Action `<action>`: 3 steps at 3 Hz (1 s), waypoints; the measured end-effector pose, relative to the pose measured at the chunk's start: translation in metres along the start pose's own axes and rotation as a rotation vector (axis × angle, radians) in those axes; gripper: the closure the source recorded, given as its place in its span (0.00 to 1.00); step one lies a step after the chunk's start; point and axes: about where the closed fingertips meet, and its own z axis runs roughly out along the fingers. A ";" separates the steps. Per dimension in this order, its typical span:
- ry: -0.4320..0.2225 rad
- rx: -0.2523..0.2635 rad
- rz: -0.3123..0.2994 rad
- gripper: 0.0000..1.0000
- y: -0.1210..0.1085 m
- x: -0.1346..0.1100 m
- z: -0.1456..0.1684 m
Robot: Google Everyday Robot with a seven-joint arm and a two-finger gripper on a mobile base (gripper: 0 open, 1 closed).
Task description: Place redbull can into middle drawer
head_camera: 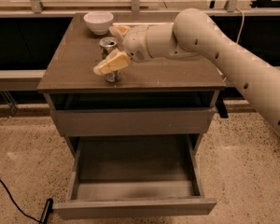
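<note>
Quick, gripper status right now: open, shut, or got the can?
Gripper: at the redbull can, which stands on the cabinet top; it is still mostly open, not yet closed on the can.

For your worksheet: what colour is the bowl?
White bowl, camera view; end effector at redbull can.

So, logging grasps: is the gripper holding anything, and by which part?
Nothing yet. The gripper is at the mid-body of the redbull can, which stands on the cabinet top.

Cream gripper (106, 50) at silver redbull can (108, 43); grey-brown middle drawer (135, 207).
</note>
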 end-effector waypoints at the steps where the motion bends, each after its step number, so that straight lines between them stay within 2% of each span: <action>1: -0.001 -0.004 0.000 0.41 0.001 -0.001 0.002; 2: -0.003 -0.008 -0.001 0.64 0.003 -0.001 0.004; 3: 0.039 -0.018 -0.036 0.88 0.012 -0.018 -0.002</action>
